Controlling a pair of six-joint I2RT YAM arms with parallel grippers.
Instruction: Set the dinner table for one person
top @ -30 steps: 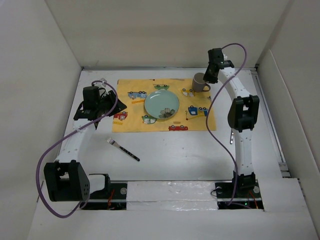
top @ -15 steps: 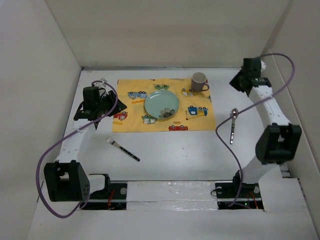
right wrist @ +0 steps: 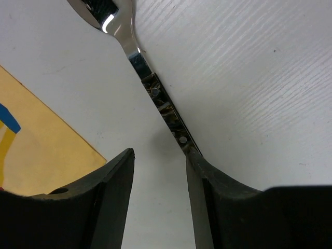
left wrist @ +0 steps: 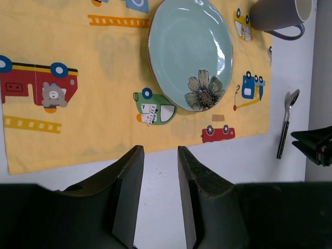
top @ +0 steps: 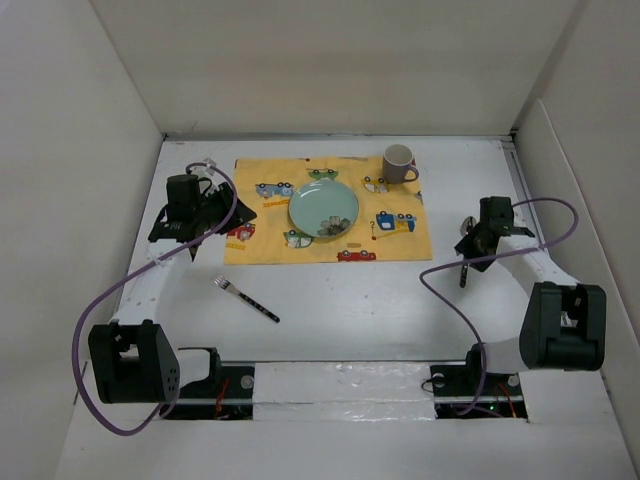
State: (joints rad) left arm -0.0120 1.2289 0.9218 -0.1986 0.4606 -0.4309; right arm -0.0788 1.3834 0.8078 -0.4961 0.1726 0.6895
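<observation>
The big matte-white dinner table point(top: 340, 310) sat boxed in by white panel walls point(top: 90, 150), with bare tabletop on the near side and both flanks of the yellow car-print cloth placemat point(top: 400, 245). On the mat, a pale green flower-print plate point(top: 323, 208) lay mid-mat and a grey mug point(top: 400, 163) stood upright at the far right corner. The right gripper point(right wrist: 158, 154) was low over the metal spoon point(right wrist: 155, 96) just right of the mat, fingers apart, with the handle showing in the gap. The left gripper point(left wrist: 158, 153) hung by the mat's left edge, fingers slightly apart. A dark-handled fork point(top: 245, 297) lay near-left.

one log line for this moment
right gripper open over spoon | left gripper open at placemat edge | fork loose on table | plate, mug on placemat
</observation>
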